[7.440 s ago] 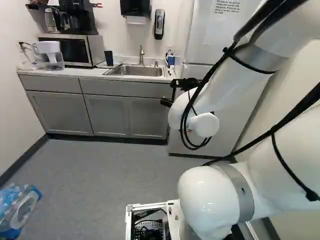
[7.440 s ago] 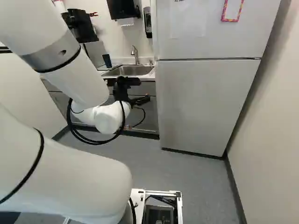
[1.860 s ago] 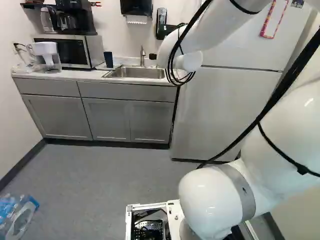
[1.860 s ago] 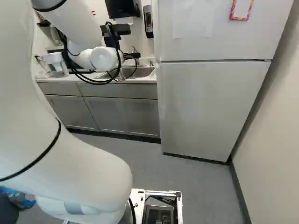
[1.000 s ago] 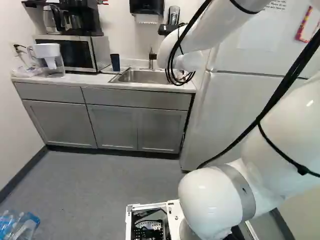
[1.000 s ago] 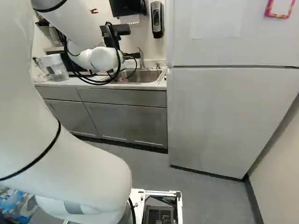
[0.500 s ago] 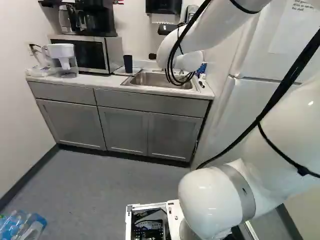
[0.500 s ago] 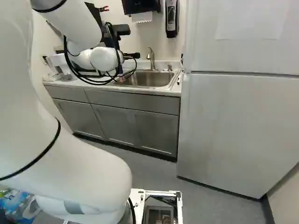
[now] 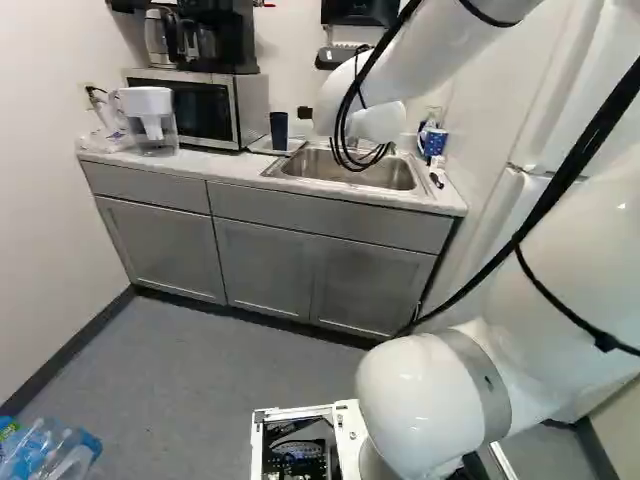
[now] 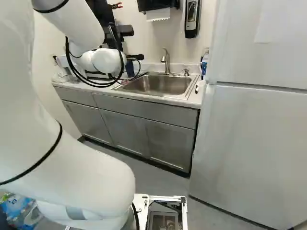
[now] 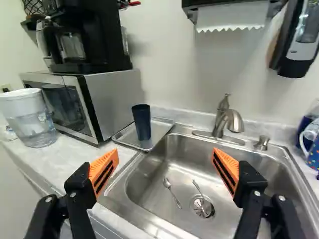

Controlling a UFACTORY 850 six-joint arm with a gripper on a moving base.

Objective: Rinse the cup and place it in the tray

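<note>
Right base view has the white arm (image 10: 82,28), smooth and rounded like glazed piping, with black cables looped about it; the black gripper (image 10: 135,57) shows beyond its wrist, toward the sink. In the wrist view the two fingers stand wide apart, each faced with a wedge-shaped orange pad (image 11: 103,172) cut by dark slots. Ahead of them, the cup (image 11: 142,122) stands upright on the tray (image 11: 158,130) — a dark blue, smooth-sided tumbler, slightly narrower at the foot, on a shallow metal rectangle with a raised rim. The tray lies on the pale, faintly mottled table (image 11: 65,162), between the boxy microwave (image 11: 107,102) of brushed metal and dark glass and the stainless sink (image 11: 149,181). Round-cornered and satiny, the sink holds a metal spoon (image 11: 172,193), and a second slim metal utensil (image 11: 198,188) reaches to the round drain strainer (image 11: 203,206). Behind the basin rises a curved faucet (image 11: 219,122) of dull, brushed metal. A clear plastic pitcher (image 11: 32,124), its lid matte white, stands beside the microwave — on the side away from the tray.
</note>
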